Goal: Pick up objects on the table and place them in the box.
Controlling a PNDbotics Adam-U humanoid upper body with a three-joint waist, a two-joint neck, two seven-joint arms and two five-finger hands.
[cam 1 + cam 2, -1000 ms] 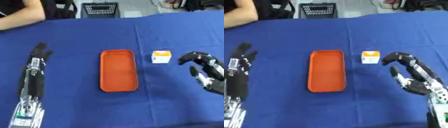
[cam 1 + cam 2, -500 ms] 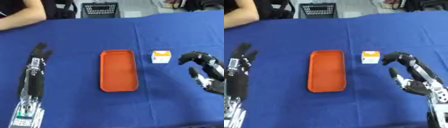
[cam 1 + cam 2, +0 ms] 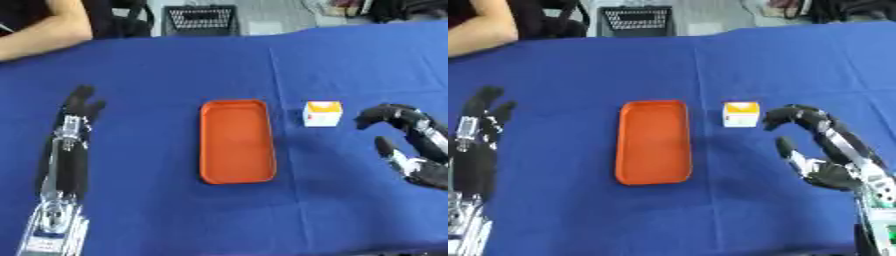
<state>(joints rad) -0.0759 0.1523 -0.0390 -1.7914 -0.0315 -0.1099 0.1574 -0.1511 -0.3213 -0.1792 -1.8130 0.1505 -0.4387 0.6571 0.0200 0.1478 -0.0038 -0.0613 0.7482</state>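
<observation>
A desk [image 3: 175, 65] covered w/ blue cloth is seen from above. Approx. at its centre an orange box [image 3: 235, 141] is laid flat: a shallow rectangular tray w/ rounded corners, long side running near to far, nothing seen inside.

Just right of the box's far end, a small carton [image 3: 322, 113] is stood on the cloth: white sides, yellow-orange top. It is apart from the box, w/ a strip of blue cloth between.

The right hand [image 3: 824, 150] is seen at the right side, right of & slightly nearer than the carton. Its fingers [image 3: 785, 114] are curved over toward the carton, tips just beside the carton's right side; contact cannot be made out. The thumb [image 3: 787, 150] is held below, well apart from the fingers, so the hand is spread in a wide C-shape w/ nothing grasped.

The left hand [image 3: 79, 105] is held above the left side of the desk, well apart from box & carton. Its fingers are kept straight & pointed to the far edge, nothing held; the silver-and-black forearm runs back to the near left corner.

At the far left edge a person's bare forearm [image 3: 39, 37] is rested on the desk, touching nothing of the task. A dark mesh basket [image 3: 201, 20] is seen beyond the far edge.
</observation>
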